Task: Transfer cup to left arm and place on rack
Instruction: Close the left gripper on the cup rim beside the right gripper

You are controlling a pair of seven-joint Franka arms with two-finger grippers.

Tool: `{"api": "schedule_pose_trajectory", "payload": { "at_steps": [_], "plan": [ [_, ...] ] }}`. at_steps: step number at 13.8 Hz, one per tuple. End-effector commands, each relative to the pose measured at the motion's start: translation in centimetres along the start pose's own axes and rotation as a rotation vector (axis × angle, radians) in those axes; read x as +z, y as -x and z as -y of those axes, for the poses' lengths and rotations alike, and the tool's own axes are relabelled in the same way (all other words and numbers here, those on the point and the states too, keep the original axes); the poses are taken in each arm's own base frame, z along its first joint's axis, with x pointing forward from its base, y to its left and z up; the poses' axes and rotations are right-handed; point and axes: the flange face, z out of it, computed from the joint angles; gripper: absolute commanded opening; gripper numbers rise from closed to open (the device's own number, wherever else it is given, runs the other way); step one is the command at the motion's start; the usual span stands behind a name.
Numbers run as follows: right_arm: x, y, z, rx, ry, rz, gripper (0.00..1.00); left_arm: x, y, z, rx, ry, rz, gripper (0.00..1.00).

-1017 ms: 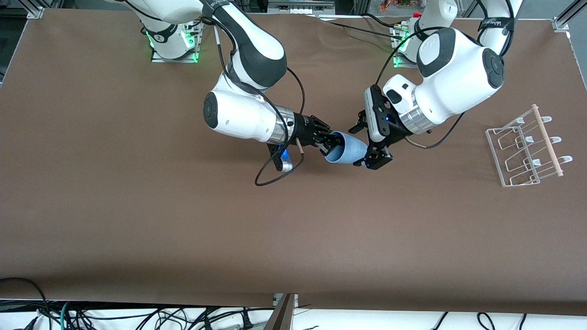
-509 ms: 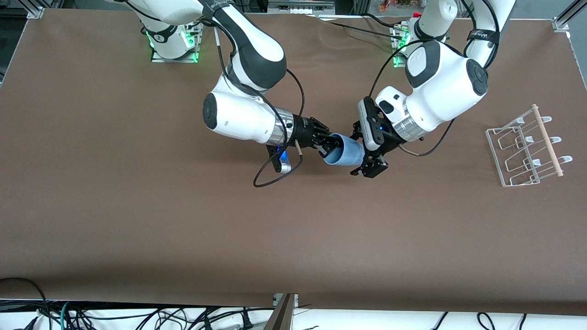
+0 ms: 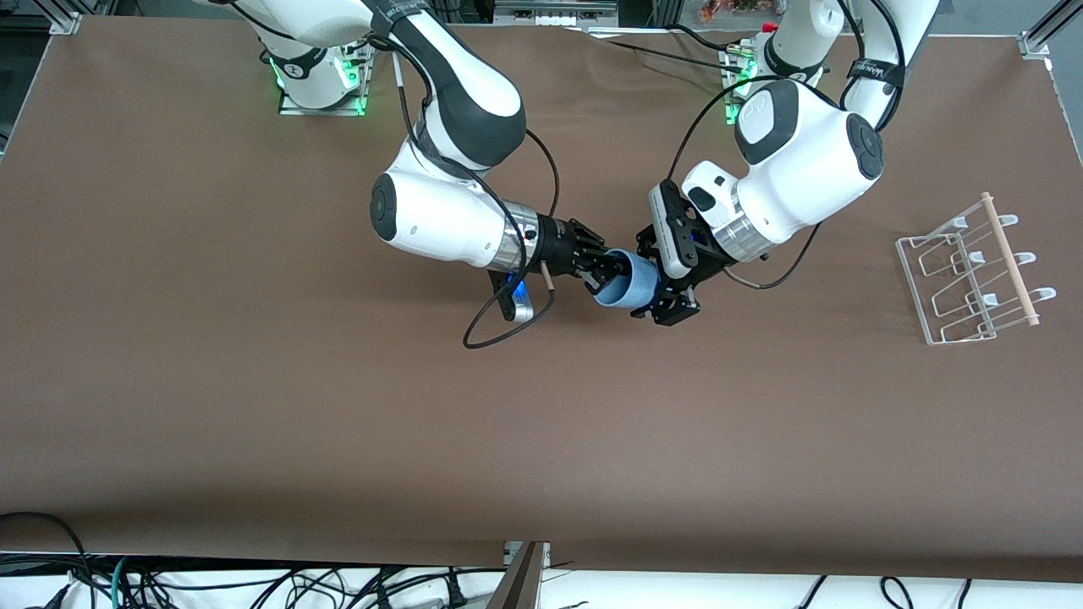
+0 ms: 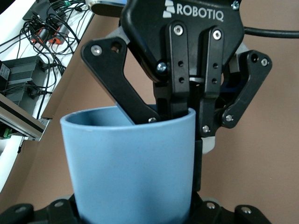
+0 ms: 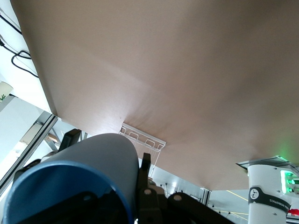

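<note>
The light-blue cup [image 3: 628, 288] lies on its side in the air over the middle of the table, gripped at both ends. My right gripper [image 3: 605, 271] is shut on the cup's rim, with one finger inside the mouth and one outside. My left gripper [image 3: 658, 286] is shut on the cup's base end. In the left wrist view the cup [image 4: 131, 168] fills the space between my left gripper's [image 4: 135, 215] fingers, and the right gripper [image 4: 180, 119] pinches the rim. In the right wrist view the cup [image 5: 93, 158] sits in the right gripper [image 5: 122, 205]. The white wire rack [image 3: 973, 271] stands toward the left arm's end of the table.
The brown table [image 3: 254, 406] stretches wide around the arms. A black cable loop [image 3: 499, 326] hangs under the right arm's wrist. The rack [image 5: 142, 140] also shows small in the right wrist view. Cables lie along the table's edge nearest the front camera.
My left gripper slid along the cup toward the right gripper and shut on its base end. Both hands and the cup drifted slightly toward the right arm's end.
</note>
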Motion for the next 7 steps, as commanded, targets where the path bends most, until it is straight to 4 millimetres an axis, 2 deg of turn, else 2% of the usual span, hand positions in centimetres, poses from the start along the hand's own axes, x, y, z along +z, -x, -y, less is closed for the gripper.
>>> {"api": "schedule_pose_trajectory", "payload": {
  "at_steps": [1,3,4,5,6,7],
  "plan": [
    [0.5,1.4,0.4,0.028,-0.010,0.035,0.00,0.3,-0.7,-0.1,-0.024,-0.011,-0.040,0.00],
    [0.0,2.0,0.9,0.032,-0.020,0.041,0.00,0.3,-0.8,0.0,-0.024,-0.010,-0.041,0.00],
    [-0.4,1.8,1.1,0.028,-0.022,0.036,0.29,0.2,-0.7,0.1,-0.025,-0.010,-0.041,0.00],
    [-1.1,2.0,1.4,0.022,-0.027,0.034,0.88,0.1,-0.5,0.2,-0.028,-0.009,-0.040,0.00],
    [-1.9,1.7,1.7,0.021,-0.022,0.033,1.00,0.0,-0.3,0.4,-0.032,-0.010,-0.039,0.00],
    [-3.3,1.2,2.4,0.018,-0.003,0.041,1.00,-0.3,0.1,0.6,-0.037,-0.014,-0.037,0.00]
  ]
}}
